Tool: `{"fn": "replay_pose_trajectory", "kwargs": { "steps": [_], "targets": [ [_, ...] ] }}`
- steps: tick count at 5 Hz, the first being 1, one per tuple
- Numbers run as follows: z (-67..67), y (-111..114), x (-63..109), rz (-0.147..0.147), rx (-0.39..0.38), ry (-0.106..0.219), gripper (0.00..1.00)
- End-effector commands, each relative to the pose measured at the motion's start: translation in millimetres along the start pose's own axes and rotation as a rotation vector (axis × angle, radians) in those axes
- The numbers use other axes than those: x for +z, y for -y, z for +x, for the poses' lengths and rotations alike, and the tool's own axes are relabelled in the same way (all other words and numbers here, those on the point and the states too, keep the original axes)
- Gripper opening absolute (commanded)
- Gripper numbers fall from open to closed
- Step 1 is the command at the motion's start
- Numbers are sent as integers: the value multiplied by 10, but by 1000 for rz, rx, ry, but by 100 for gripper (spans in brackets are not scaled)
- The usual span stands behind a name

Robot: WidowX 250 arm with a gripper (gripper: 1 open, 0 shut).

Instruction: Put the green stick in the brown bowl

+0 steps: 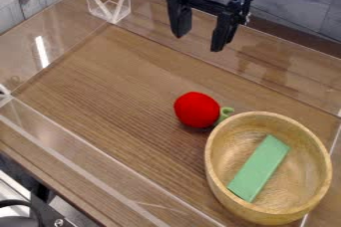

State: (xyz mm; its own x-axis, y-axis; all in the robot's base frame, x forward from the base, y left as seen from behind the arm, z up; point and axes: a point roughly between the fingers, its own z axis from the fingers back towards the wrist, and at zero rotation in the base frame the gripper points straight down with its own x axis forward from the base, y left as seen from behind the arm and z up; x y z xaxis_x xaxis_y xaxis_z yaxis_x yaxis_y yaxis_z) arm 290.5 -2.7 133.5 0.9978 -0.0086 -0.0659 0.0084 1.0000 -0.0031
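One green stick (258,170) lies inside the brown bowl (220,185) on the worktop (107,97), so the task looks done with nothing left, while the tool (205,40) hangs well apart, its fingers spread and holding nothing

The tabletop (120,87) looks like wood, brown and smooth, with a soft shine. The bowl (233,197) also looks like wood, pale and smooth, a little glossy. The stick (258,171) appears flat, smooth and matt. The red ball (196,110) looks matt.
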Motion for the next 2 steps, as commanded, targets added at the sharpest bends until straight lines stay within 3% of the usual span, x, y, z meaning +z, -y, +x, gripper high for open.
{"fn": "replay_pose_trajectory", "kwargs": {
  "steps": [1,2],
  "targets": [
    [64,-136,-112,-5,-1,43,100],
    [129,-308,-196,-10,-2,105,100]
  ]
}}
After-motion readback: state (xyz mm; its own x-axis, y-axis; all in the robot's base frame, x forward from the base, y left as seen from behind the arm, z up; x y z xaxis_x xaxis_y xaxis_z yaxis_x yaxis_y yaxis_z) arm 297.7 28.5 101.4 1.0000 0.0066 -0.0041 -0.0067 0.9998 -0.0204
